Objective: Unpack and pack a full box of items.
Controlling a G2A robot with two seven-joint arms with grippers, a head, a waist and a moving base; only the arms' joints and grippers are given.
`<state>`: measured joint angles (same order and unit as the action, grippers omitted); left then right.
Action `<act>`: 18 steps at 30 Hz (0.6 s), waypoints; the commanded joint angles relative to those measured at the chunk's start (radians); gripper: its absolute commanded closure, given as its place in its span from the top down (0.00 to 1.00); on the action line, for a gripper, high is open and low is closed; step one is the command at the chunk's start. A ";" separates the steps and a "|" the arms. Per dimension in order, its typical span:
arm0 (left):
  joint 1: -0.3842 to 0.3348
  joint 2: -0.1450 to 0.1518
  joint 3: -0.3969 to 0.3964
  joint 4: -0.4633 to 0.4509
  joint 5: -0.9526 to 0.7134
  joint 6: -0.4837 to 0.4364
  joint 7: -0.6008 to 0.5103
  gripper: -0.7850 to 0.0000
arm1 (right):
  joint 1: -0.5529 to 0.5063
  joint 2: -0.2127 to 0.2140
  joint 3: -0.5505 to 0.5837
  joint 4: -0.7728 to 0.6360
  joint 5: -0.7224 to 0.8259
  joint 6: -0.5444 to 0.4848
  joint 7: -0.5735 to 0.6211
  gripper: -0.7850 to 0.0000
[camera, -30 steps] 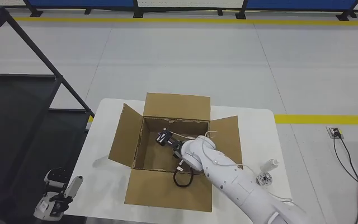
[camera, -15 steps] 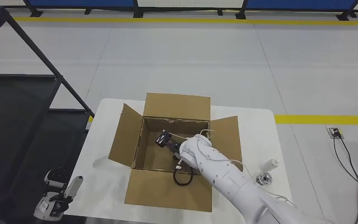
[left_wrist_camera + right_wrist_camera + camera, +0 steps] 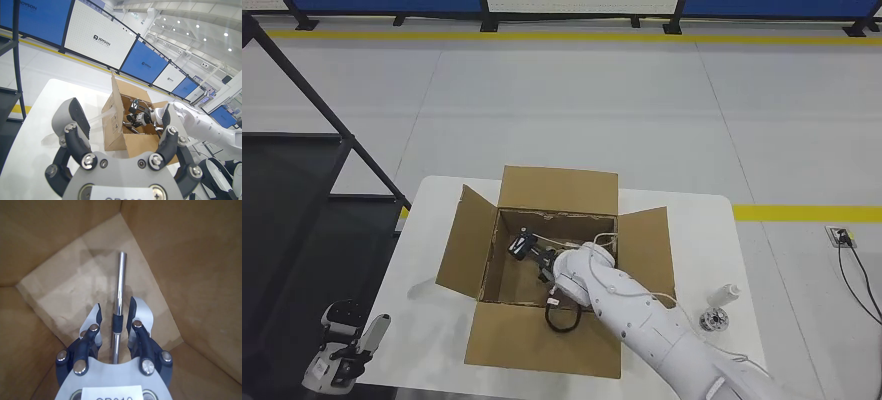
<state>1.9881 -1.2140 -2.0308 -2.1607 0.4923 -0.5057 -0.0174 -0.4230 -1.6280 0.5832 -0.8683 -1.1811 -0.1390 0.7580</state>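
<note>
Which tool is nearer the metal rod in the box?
Right. The right tool is down inside the box, open and straddling the rod. The left tool hangs well outside the box, by the table edge.

The right gripper (image 3: pixel 519 245) shifts sideways inside the box (image 3: pixel 558 190), now nearer its left wall.

One cardboard box (image 3: pixel 558 190), its four flaps folded out. One metal rod (image 3: pixel 121 275), lying between the jaws of the right pincer (image 3: pixel 115 305). Well apart from that pincer, on the one desk (image 3: pixel 692 230): one small white bottle (image 3: pixel 726 294) and one round shiny piece (image 3: pixel 713 319). Pincers: two, counting the left pincer (image 3: pixel 122 108).
</note>
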 commanded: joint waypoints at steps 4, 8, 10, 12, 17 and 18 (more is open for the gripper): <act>0.000 0.000 0.000 0.000 0.000 0.000 0.000 1.00 | -0.160 0.074 0.092 -0.351 -0.153 0.101 0.079 0.44; 0.000 0.000 0.000 0.000 0.000 0.000 0.000 1.00 | -0.339 0.138 0.207 -0.641 -0.287 0.117 0.135 0.60; 0.000 0.000 0.000 0.000 0.000 0.000 0.000 1.00 | -0.426 0.163 0.271 -0.757 -0.332 0.114 0.150 0.93; 0.000 0.000 0.000 0.000 0.000 0.000 0.000 1.00 | -0.510 0.183 0.338 -0.863 -0.356 0.106 0.145 1.00; 0.000 0.000 0.000 0.000 0.000 0.000 0.000 1.00 | -0.782 0.230 0.500 -1.169 -0.396 0.057 0.034 1.00; 0.000 0.000 0.000 0.000 0.000 0.000 0.000 1.00 | -0.851 0.238 0.529 -1.235 -0.422 0.059 -0.003 1.00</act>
<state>1.9881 -1.2140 -2.0308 -2.1607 0.4923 -0.5057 -0.0174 -1.1798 -1.3989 1.0742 -2.0104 -1.5752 -0.0820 0.7975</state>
